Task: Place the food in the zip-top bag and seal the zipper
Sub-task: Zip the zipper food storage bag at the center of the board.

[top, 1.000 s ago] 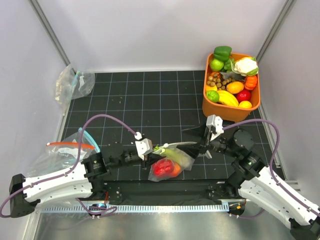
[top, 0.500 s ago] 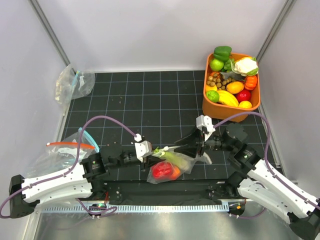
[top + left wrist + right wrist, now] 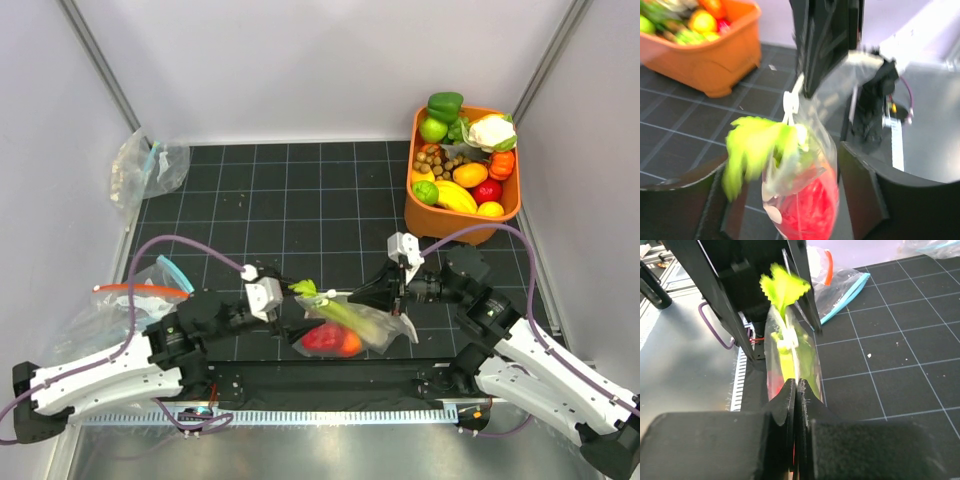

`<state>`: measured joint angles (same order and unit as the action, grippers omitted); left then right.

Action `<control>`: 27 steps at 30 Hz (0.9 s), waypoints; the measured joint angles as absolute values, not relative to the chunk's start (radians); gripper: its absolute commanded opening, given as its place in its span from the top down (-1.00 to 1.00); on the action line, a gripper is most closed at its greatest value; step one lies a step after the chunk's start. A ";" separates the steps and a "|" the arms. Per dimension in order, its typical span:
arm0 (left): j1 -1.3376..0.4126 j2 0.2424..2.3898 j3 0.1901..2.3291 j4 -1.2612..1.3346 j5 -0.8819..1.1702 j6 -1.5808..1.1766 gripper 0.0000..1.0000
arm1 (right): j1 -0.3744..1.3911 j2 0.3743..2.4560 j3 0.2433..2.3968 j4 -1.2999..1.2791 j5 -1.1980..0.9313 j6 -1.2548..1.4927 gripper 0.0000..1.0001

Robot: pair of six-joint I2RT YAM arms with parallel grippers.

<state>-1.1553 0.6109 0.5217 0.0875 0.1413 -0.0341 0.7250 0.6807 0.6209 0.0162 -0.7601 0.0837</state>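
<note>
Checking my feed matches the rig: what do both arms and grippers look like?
The left arm and right arm match: white-shelled lower links, black joints, a purple cable looping along each. The left gripper and right gripper each have black fingers under a small white block.

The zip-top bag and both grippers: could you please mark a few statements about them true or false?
1. The celery stalk has its leafy end poking out of the zip-top bag. True.
2. The right gripper is open and clear of the bag. False: it is shut on the bag's edge.
3. The red toy vegetables lie inside the bag. True.
4. The left gripper is clamped on the celery. False: its fingers stand apart, gripping nothing.
5. The orange bin is empty. False: it holds toy produce.
</note>
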 measured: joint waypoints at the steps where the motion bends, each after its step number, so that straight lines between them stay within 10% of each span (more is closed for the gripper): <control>1: -1.155 0.586 0.522 0.088 0.127 -0.041 -0.49 | 0.725 0.681 0.621 0.013 -0.755 0.084 0.98; 10: -1.155 0.396 0.530 0.095 -0.076 -0.075 -0.61 | 0.725 0.681 0.621 -0.001 -0.719 0.085 0.98; 27: -1.155 0.723 0.788 -0.036 -0.084 -0.072 -0.41 | 0.726 0.724 0.643 -0.017 -0.706 0.093 0.98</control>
